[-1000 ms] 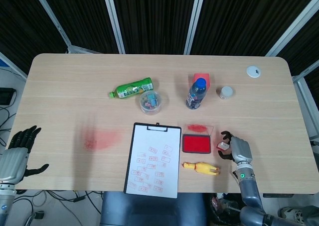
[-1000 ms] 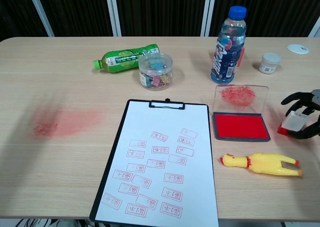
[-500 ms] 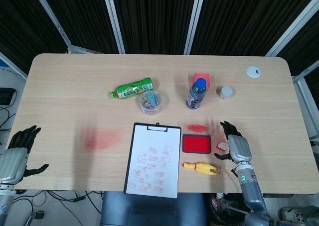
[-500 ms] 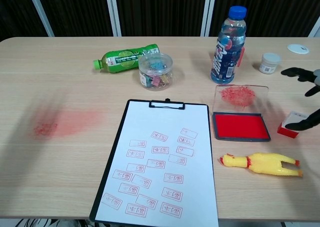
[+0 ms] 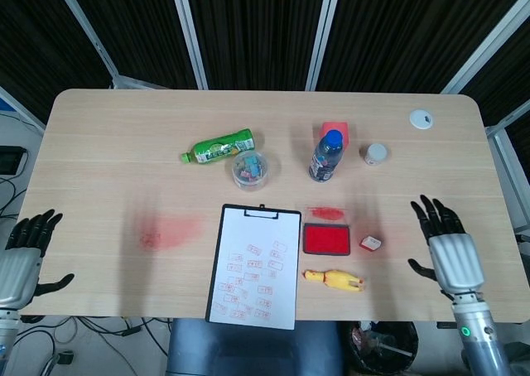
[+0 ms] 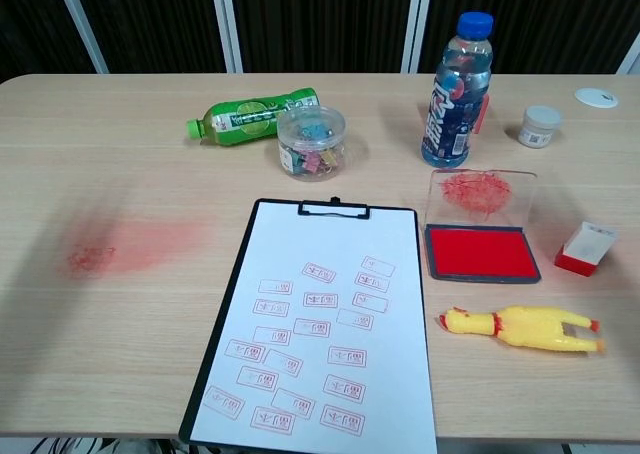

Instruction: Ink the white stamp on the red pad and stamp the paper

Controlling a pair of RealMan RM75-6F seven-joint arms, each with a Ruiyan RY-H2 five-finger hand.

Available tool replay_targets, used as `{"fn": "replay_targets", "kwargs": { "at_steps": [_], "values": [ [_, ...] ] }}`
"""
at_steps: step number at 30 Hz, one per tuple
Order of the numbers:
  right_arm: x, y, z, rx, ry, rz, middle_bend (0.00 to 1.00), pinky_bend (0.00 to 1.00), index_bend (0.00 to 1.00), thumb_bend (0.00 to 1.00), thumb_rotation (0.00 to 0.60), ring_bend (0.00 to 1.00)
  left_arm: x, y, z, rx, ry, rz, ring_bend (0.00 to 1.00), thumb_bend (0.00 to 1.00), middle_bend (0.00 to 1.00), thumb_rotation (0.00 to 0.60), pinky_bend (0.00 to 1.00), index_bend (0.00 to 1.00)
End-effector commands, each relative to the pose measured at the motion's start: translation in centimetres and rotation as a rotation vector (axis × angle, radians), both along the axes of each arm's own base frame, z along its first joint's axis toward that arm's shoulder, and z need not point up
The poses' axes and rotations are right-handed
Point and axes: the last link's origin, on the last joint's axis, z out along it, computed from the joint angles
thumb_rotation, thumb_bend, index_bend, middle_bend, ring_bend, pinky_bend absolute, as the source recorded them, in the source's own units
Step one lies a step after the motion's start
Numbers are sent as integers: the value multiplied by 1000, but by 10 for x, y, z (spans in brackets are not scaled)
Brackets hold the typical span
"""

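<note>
White stamp (image 6: 588,247) with a red base stands on the wooden surface (image 5: 116,161), just right of the red pad (image 6: 480,252), whose clear lid (image 6: 482,193) is raised behind it. Paper (image 6: 325,324) on a clipboard (image 6: 334,210) lies left of the pad, covered in red imprints. Right robot hand (image 5: 449,253), fingers spread and holding nothing, is well apart from the stamp. Left robot hand (image 5: 20,260), fingers likewise apart, sits off the surface's left edge. A yellow rubber chicken (image 6: 523,327) lies near the pad.
</note>
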Motion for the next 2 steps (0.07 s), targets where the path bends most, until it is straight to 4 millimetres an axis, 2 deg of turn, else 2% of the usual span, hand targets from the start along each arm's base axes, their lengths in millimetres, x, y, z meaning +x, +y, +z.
{"fn": "replay_targets", "kwargs": {
  "at_steps": [1,2],
  "values": [
    [-16,22,16,-16,31,-1,0,146,0,82,600,0,0,-1,0,9,7,0,0,8,0,600,0,0],
    [-17,24,17,-20,32,4,0,146,0,82,600,0,0,-2,1,12,8,0,0,8,0,600,0,0]
  ]
}}
